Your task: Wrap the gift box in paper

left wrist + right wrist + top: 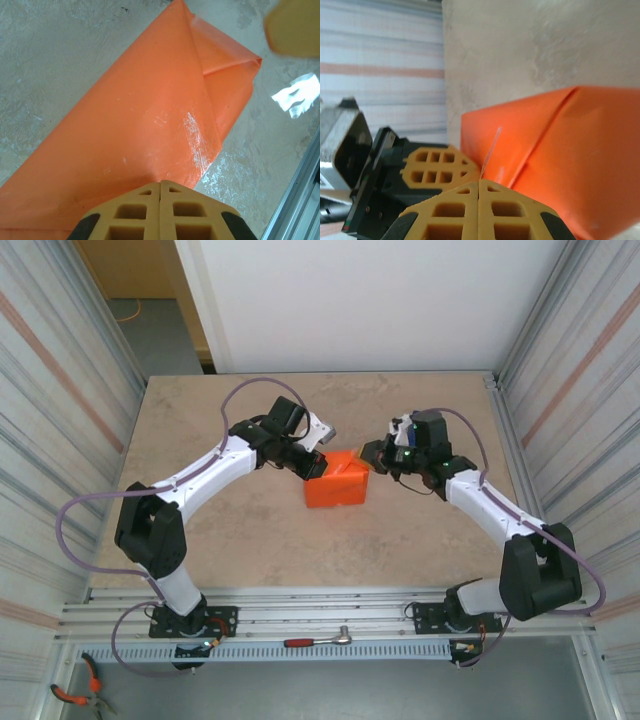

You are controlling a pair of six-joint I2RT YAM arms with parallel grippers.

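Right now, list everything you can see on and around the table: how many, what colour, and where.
paper: one, bright orange, folded into a boxy parcel at the table's middle
table: one, beige, under the parcel
ratchet wrench: one, red handle and silver head, on the near metal rail between the arm bases
pliers: one, orange handles, near left corner below the rail
left gripper: one, yellow fingers, shut, at the parcel's left end
right gripper: one, yellow fingers, shut, at the parcel's right end
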